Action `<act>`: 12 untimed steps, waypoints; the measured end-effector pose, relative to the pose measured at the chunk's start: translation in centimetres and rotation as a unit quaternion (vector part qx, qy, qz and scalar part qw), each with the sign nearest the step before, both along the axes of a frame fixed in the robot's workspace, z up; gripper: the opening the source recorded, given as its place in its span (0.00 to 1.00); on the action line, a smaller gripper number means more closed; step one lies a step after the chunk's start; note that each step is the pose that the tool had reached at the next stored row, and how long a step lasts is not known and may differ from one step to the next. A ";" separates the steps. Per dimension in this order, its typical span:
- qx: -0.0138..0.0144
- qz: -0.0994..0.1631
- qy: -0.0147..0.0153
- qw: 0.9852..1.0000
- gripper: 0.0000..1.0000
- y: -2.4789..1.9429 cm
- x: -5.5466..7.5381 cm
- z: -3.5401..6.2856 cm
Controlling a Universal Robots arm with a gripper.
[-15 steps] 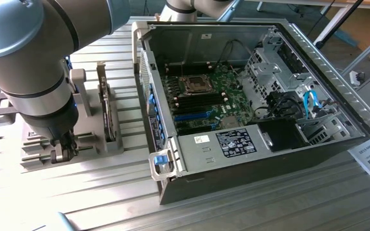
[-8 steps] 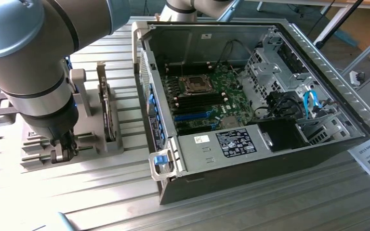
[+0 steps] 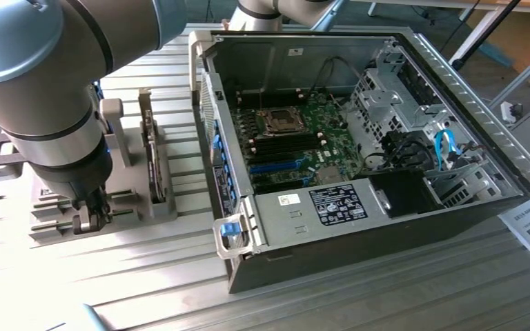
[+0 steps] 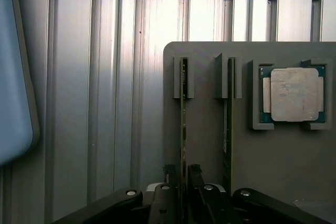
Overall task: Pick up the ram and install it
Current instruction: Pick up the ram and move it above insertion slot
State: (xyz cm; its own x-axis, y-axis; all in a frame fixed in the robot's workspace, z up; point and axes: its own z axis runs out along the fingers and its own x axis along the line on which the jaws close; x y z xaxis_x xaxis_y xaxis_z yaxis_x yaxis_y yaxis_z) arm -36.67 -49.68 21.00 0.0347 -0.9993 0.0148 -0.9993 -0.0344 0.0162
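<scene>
Holder [image 4: 205,145]: grey slotted block on the ribbed metal table [image 4: 105,103], at the exterior view's left, just beside the computer case [image 3: 357,255].
Holder contents: the ram [image 4: 183,119] stands on edge in one slot. A second stick [image 4: 227,124] stands parallel in the next slot, near it but apart. A square silver processor [image 4: 294,94] lies flat in a corner recess on the far side of the second stick.
Case: open, at the exterior view's right, side panel off.
Case contents: green motherboard [image 3: 311,138] with a processor socket [image 3: 281,123]; dark memory slots lie just nearer than the socket. A silver power supply [image 3: 339,203] with a black label sits along the near edge. Blue cables [image 3: 444,148] sit at the drive bays on the right.
Ram location: in its holder slot, upright, outside the case.
Gripper [image 4: 182,174]: down over the near end of the holder, at the tip of the arm in the exterior view [image 3: 90,217].
Gripper opening: partly spread, with one of the fingers [image 4: 169,174] on each side of the ram's top edge.
Gripper contact: a thin gap shows on both sides of the stick; it is not clamped and nothing is lifted.
</scene>
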 end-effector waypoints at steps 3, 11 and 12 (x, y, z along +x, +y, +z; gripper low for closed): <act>0.000 0.000 0.000 1.000 0.23 0.00 0.0 0.00; 0.000 0.000 0.000 1.000 0.12 0.00 0.0 0.00; 0.000 0.000 0.000 1.000 0.12 0.00 0.0 0.00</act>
